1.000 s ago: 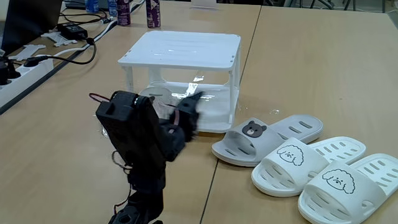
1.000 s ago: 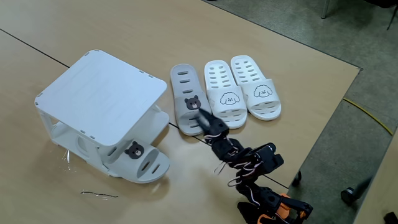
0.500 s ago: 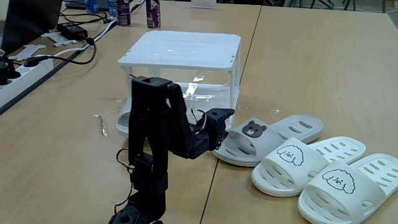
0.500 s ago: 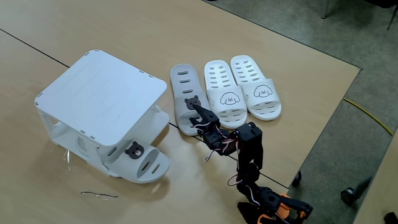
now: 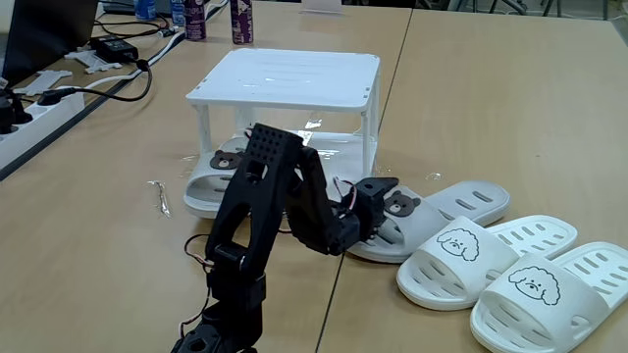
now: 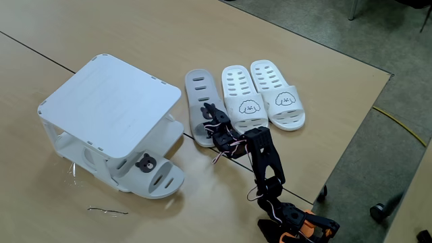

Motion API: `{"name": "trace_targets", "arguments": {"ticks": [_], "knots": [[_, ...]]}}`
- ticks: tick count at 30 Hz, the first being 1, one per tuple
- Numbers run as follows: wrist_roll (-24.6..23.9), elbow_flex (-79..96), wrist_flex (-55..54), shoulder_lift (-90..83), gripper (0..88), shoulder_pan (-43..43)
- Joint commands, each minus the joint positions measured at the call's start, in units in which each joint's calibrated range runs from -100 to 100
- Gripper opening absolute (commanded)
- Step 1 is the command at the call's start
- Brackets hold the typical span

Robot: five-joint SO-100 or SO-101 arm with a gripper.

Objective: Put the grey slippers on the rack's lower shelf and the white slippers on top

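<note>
Wooden tabletop (image 5: 491, 118): one grey slipper (image 6: 156, 177) lies on the rack's (image 6: 108, 108) lower shelf; the gripper (image 6: 210, 116) sits over the second (image 5: 432, 211), opening unclear. White slippers (image 6: 263, 98) wait untouched.

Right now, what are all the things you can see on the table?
Rack: one, white, two shelves, on the table.
Grey slipper: one, bear face, on the rack's lower shelf, sticking out.
Second grey slipper: one, on the table beside the rack.
White slippers: two, puppy faces, side by side next to that grey slipper.
Power strip: one, white, with black cables, table edge.
Bottles: a few, dark, far edge.
Arm: one, black.
End effector: at the second grey slipper's strap.
</note>
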Motion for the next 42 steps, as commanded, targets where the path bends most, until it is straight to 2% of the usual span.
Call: {"name": "trace_targets", "arguments": {"ticks": [1, 4, 7, 11, 17, 19, 27, 36, 40, 42], "knots": [[0.37, -11.16, 0.17, 3.39, 24.8, 2.24], [0.37, -13.14, 0.17, 4.57, 21.5, 2.9], [0.37, -13.59, 0.17, 4.74, 0.6, 2.57], [0.37, -12.96, 0.86, 0.11, 0.7, 2.24], [0.37, -6.73, 21.14, -26.05, 0.7, 3.8], [0.37, -0.96, 23.99, -34.22, 0.7, 3.97], [0.37, 33.95, 23.9, -58.7, 0.7, 3.31], [0.37, 54.16, 23.73, -76.12, 0.7, -1.79], [0.37, 57.95, 23.55, -81.33, 0.7, -1.87], [0.37, 57.95, 23.55, -82.26, 0.7, -4.67]]}}
